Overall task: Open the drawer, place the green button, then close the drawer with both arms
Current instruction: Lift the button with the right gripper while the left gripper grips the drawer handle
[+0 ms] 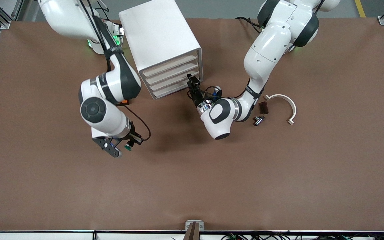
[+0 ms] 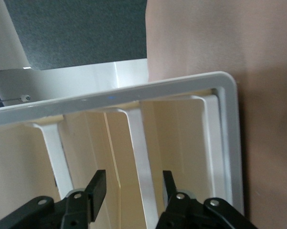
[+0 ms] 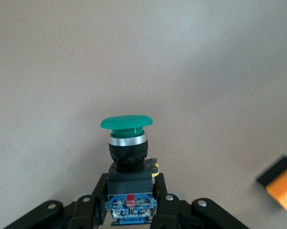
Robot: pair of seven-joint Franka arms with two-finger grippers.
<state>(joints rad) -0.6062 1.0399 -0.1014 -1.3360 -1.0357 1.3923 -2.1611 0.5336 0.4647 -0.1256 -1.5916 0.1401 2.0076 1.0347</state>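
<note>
The white cabinet (image 1: 165,40) stands near the robots' bases, and all its stacked drawers (image 1: 173,75) sit pushed in. My left gripper (image 1: 192,82) is at the lower drawer fronts, at the corner toward the left arm's end. In the left wrist view the gripper (image 2: 132,185) is open, and a white drawer front edge (image 2: 139,143) runs between its fingers. I cannot tell which drawer it is. My right gripper (image 1: 126,145) hangs over bare table nearer the front camera than the cabinet. It is shut on the button (image 3: 127,138), green cap (image 1: 129,147) pointing away from the fingers.
An orange box (image 1: 123,102) lies by the cabinet, partly under the right arm, and shows in the right wrist view (image 3: 280,184). A white curved bracket (image 1: 284,106), a dark brown block (image 1: 263,107) and a small metal part (image 1: 258,120) lie toward the left arm's end.
</note>
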